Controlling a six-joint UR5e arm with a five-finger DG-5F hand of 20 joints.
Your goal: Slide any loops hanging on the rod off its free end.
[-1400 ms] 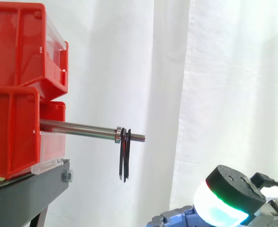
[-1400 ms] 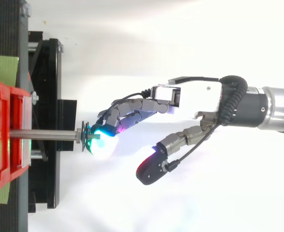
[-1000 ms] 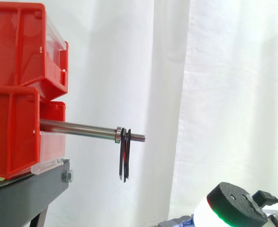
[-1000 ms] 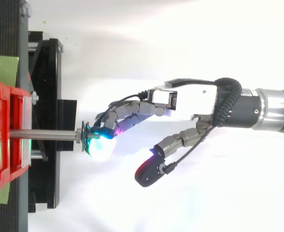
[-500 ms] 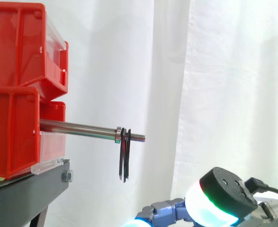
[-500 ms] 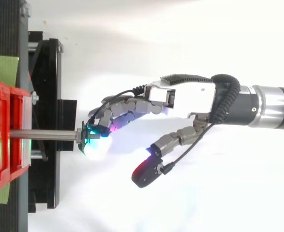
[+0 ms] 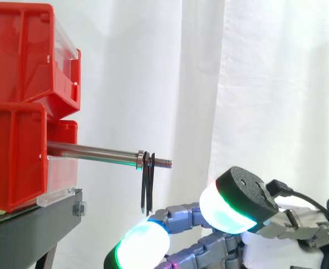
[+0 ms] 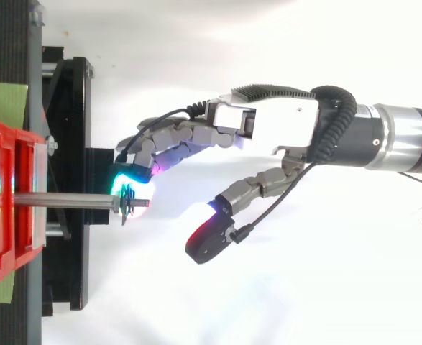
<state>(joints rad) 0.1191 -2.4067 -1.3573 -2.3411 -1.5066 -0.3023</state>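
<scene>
Side view: thin black loops [image 7: 147,188] hang from the rod [image 7: 91,151], just outside a collar [image 7: 139,159] and close to the threaded free end [image 7: 163,163]. They look light and limp, so they would likely swing or twist if nudged low down. Pushing close under the rod, from the collar side outward, seems the better place. The threads may snag them, so a steady pull along the rod is needed.

The hand [image 8: 282,129] is open and holds nothing, its fingers loosely extended and the thumb spread well apart. From above, its fingertips [image 8: 128,176] sit just beside the loops. From the side, a glowing pad [image 7: 143,244] is below them, not touching.

Red bins [image 7: 18,112] on a black stand [image 7: 35,230] hold the rod's other end and limit reach behind the collar. The space past the free end, before the curtain [image 7: 265,84], is open.
</scene>
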